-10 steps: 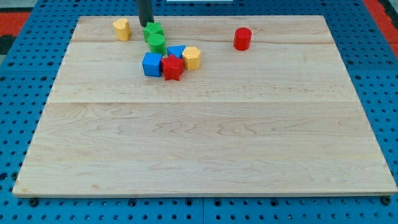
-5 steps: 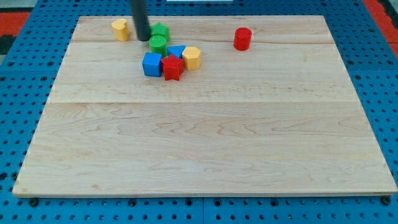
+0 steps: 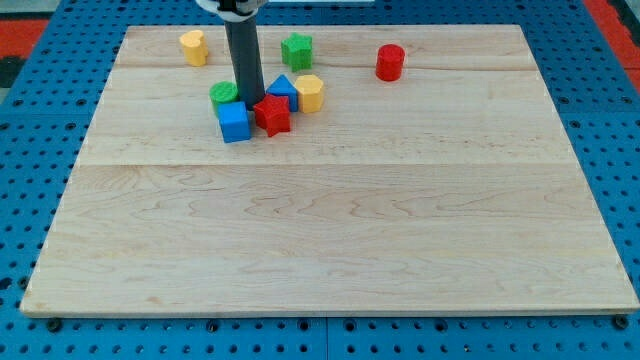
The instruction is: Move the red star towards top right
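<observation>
Right now my tip is down on the wooden surface in the middle of a small cluster near the view's top left — wedged between the blue cube on its left and the red star on its right, touching or all but touching both. No pincer is fitted to this arm, only the straight dark rod, so nothing spreads or presses together.

The red star lies just below the blue triangular block, whose lower part it overlaps in this view, and the yellow hexagonal block sits just beside that one on the right. A green cylinder stands behind the blue cube, at the rod's left side.

Apart from the cluster, a green star-like block lies nearer the view's top, a yellow block farther left along the top edge, and a red cylinder well off to the right.
</observation>
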